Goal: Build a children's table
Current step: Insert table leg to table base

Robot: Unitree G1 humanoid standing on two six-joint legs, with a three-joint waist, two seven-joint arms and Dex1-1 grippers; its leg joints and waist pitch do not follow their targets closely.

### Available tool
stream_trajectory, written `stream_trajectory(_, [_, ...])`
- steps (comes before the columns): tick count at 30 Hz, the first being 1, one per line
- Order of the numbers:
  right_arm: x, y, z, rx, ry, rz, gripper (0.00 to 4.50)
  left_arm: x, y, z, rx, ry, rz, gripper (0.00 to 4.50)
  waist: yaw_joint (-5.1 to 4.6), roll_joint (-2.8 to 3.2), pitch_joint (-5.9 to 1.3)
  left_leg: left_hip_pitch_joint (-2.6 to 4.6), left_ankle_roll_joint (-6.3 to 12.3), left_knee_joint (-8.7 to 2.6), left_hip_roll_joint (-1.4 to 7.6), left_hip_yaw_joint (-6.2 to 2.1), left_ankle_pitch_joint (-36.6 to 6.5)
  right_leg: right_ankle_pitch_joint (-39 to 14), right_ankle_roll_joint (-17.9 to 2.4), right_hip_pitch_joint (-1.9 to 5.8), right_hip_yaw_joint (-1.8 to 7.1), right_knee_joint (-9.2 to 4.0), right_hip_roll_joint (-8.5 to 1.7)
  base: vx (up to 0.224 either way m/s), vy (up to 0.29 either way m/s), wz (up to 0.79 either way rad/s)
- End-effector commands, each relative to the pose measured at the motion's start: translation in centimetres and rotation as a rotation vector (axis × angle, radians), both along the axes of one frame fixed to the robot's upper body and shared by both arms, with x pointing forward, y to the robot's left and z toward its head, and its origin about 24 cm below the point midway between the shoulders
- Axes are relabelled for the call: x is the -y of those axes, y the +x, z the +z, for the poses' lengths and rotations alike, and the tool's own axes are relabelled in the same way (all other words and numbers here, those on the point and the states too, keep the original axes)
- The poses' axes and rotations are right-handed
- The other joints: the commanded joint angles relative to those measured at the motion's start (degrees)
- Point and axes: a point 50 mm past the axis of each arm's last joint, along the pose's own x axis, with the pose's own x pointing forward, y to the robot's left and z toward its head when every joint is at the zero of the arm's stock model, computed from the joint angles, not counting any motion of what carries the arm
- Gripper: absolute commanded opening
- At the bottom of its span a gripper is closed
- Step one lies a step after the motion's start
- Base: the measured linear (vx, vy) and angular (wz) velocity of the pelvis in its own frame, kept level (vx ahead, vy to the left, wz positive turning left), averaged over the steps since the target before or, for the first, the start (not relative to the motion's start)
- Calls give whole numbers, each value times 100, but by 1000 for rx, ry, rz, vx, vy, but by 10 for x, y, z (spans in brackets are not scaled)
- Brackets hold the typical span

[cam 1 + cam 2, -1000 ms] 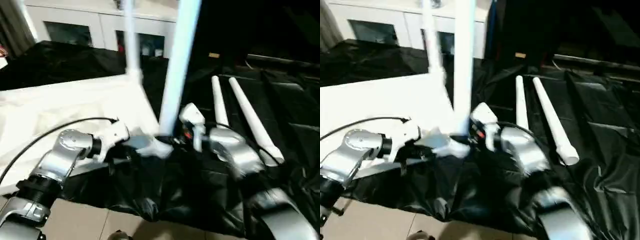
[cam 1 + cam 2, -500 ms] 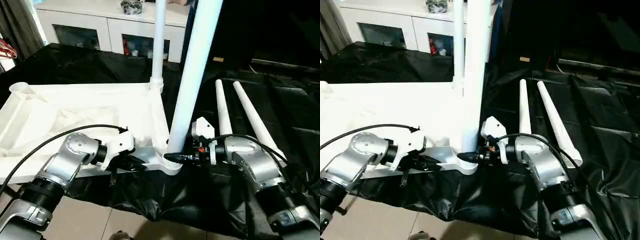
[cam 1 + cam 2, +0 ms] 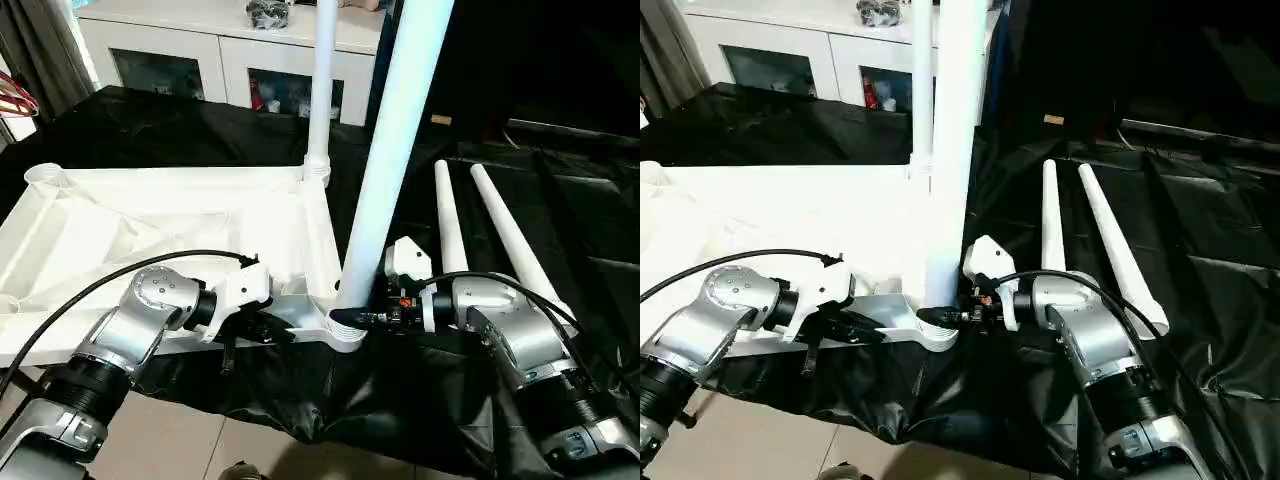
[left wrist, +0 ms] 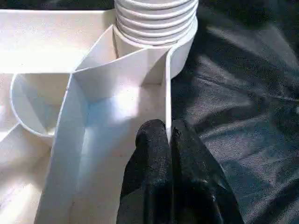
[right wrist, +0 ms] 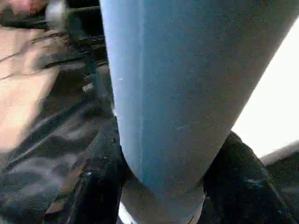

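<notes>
**Leg held upright in the near corner socket**

The white table top (image 3: 150, 225) lies upside down across the left half of the frame on black sheeting (image 3: 560, 200), ribs up. The right gripper (image 3: 352, 318), at centre, has its black fingers (image 5: 100, 182) clamped on either side of the base of a tall leg (image 3: 395, 150) standing in the near corner socket (image 3: 345, 335). The left gripper (image 4: 169, 140) pinches the thin edge wall of the top just beside that socket — fingers closed on the rim. A second leg (image 3: 321, 90) stands upright at the far corner. Two spare legs (image 3: 480, 235) lie side by side at centre right — untouched. A white cabinet (image 3: 200, 60) sits at upper left.
</notes>
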Motion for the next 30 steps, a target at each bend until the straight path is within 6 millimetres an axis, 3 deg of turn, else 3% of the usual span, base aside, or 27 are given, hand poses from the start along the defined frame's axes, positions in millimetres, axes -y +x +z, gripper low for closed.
stream_trajectory(1, [0, 5, -32, -65, -108, -179, 196, 4, 14, 13, 90, -47, 118, 0, -74, 25, -269, 80, -217, -462, 158, -116, -2095, -3164, -644, 91, 287, -659, -556, 0, 0, 0])
stream_trajectory(2, [-3, 16, -33, -73, -80, -315, 196, 7, 20, 17, 93, -90, 198, 0, -170, -30, -269, 67, -255, -473, 159, -146, -2158, -3477, -505, 109, 253, -701, -581, 0, 0, 0])
stream_trajectory(3, [-4, 18, -33, -75, -74, -339, 196, 8, 21, 17, 93, -100, 213, 0, -170, -30, -269, 67, -255, -473, 159, -146, -2158, -3477, -505, 109, 253, -701, -581, 0, 0, 0])
stream_trajectory(4, [-7, 23, -34, -85, -60, -401, 196, 11, 24, 20, 93, -123, 262, 0, -222, 18, -272, 92, -250, -462, 149, -165, -2255, -3567, -477, 85, 235, -728, -582, 0, 0, 0])
stream_trajectory(7, [-15, 30, -35, -101, -39, -483, 196, 18, 28, 23, 103, -145, 320, 0, -279, 36, -283, 86, -225, -479, 155, -162, -2223, -3234, -567, 95, 231, -716, -555, 0, 0, 0])
stream_trajectory(8, [-17, 33, -35, -110, -32, -524, 196, 22, 29, 23, 110, -147, 330, 0, -281, 8, -287, 64, -189, -497, 170, -152, -2127, -2947, -627, 113, 242, -691, -548, 0, 0, 0])
stream_trajectory(10, [-28, 40, -36, -122, -31, -610, 196, 39, 31, 25, 120, -169, 382, 0, -302, 19, -279, 81, -237, -491, 177, -134, -2178, -2755, -779, 63, 269, -655, -551, 0, 0, 0])
stream_trajectory(11, [-33, 43, -36, -130, -32, -641, 196, 50, 32, 26, 125, -184, 405, 0, -308, 6, -285, 78, -248, -492, 172, -135, -2131, -2696, -804, 88, 270, -646, -549, 0, 0, 0])
stream_trajectory(13, [-40, 44, -35, -141, -22, -649, 196, 62, 31, 25, 129, -188, 408, 0, -291, 8, -292, 75, -208, -490, 176, -119, -2035, -2454, -820, 91, 290, -636, -540, 0, 0, 0])
stream_trajectory(14, [-42, 44, -35, -137, -27, -644, 196, 65, 31, 24, 137, -179, 407, 0, -270, -21, -301, 77, -157, -480, 172, -97, -1914, -2224, -843, 88, 308, -611, -528, 0, 0, 0])
stream_trajectory(20, [-49, 41, -38, -129, -34, -609, 196, 67, 31, 19, 171, -131, 423, 0, -210, -23, -343, 11, 36, -447, 149, -38, -1219, -1279, -992, 167, 331, -509, -504, 37, -12, 5])
stream_trajectory(25, [-46, 41, -42, -149, -44, -626, 196, 62, 30, 17, 170, -102, 420, 0, -213, 8, -326, 23, -35, -480, 164, -57, -1410, -1597, -939, 159, 316, -540, -509, 0, 0, 0])
stream_trajectory(27, [-46, 41, -42, -169, -24, -621, 252, 61, 29, 17, 171, -97, 419, 0, -237, 8, -315, 35, -89, -497, 170, -69, -1612, -1825, -899, 147, 317, -565, -509, 0, 0, 0])
stream_trajectory(28, [-47, 42, -41, -172, -8, -607, 252, 61, 29, 17, 169, -94, 418, 0, -242, 9, -316, 36, -91, -498, 171, -71, -1644, -1837, -897, 148, 317, -567, -506, 0, 0, 0])
stream_trajectory(29, [-47, 42, -40, -167, -3, -603, 268, 60, 29, 17, 169, -94, 417, 0, -241, 49, -327, 40, -99, -495, 172, -77, -1642, -1796, -912, 150, 320, -563, -512, 0, 0, 0])
stream_trajectory(30, [-47, 42, -39, -164, 0, -602, 274, 60, 28, 17, 169, -93, 412, 0, -245, 38, -328, 40, -98, -497, 177, -71, -1631, -1740, -923, 148, 323, -571, -512, 0, 0, 0])
